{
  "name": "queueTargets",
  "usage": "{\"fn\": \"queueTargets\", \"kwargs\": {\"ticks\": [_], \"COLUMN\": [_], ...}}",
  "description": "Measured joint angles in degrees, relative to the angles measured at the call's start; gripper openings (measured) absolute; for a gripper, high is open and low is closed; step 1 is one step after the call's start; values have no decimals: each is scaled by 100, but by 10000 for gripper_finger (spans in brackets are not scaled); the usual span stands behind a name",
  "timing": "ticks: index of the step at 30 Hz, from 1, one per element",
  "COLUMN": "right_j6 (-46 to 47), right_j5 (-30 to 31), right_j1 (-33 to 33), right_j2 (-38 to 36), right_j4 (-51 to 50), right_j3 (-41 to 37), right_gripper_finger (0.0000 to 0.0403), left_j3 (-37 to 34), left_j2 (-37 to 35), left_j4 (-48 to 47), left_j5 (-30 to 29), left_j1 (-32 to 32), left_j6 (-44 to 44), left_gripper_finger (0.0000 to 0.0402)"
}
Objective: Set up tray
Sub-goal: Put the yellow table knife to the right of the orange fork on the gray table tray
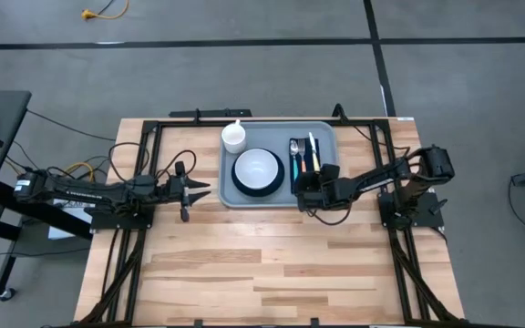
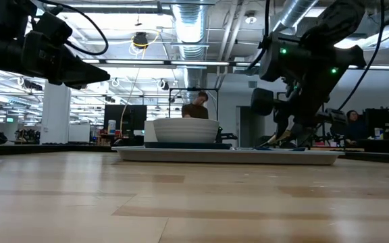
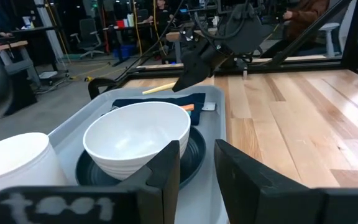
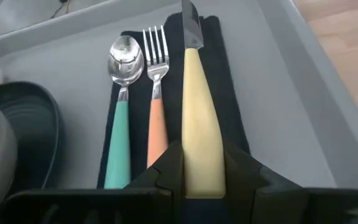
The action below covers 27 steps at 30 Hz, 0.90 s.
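Observation:
The light blue-grey tray lies at the table's far middle. On it stand a white cup and a white bowl on a dark teal plate. A navy napkin carries a teal spoon and an orange fork, with a yellow-handled knife above it. My right gripper is over the napkin's near end, shut on the knife. My left gripper hovers open just left of the tray. My right gripper pinches the knife's yellow handle near its free end between the two fingers, one on each side. It comes slanting down from the table's near side, in line with the knife. The knife is held tilted above the napkin, blade pointing toward the far edge.
Black frame rails run along the table's left, right and far sides. Bare wooden tabletop stretches across the near half. In the low view a person sits in the room beyond the table.

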Motion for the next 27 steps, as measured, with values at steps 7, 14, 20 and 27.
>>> {"fn": "queueTargets", "kwargs": {"ticks": [7, 14, 20, 27], "right_j6": [-46, -46, -44, -44], "right_j5": [-2, 65, 81, 62], "right_j1": [15, 159, 235, 295], "right_j2": [-9, -13, -17, -17], "right_j4": [94, 82, -180, -206], "right_j3": [2, 4, 145, 184], "right_gripper_finger": [66, 66, 66, 66], "left_j3": [0, 0, 0, 0], "left_j2": [0, 0, 0, 0], "left_j4": [4, 8, 11, 11], "left_j5": [1, 2, 2, 4], "left_j1": [-2, -2, -2, -2], "left_j6": [2, 2, 2, 2], "left_gripper_finger": [89, 89, 89, 89]}}
